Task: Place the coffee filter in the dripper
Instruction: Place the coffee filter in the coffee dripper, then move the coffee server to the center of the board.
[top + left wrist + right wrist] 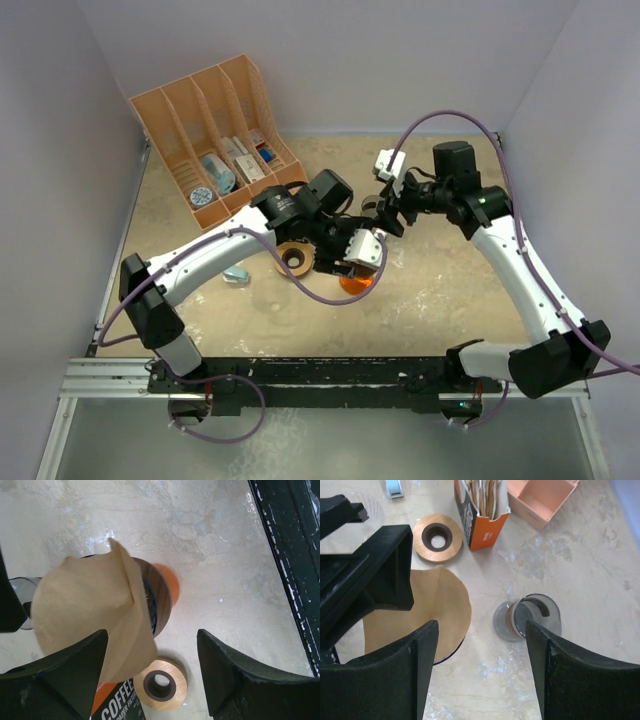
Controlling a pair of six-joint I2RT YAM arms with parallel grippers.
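left end effector [150, 641]: hovering spread over the coffee filter [85, 605], apparently letting it go
coffee filter: lying askew across the dripper [161, 597], probably needing seating
right end effector [481, 627]: hanging spread, empty

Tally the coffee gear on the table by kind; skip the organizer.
Loose coffee filter: 1
Dripper: 1
Filter box: 1
Wooden ring: 1
Glass cup: 1
Total: 5
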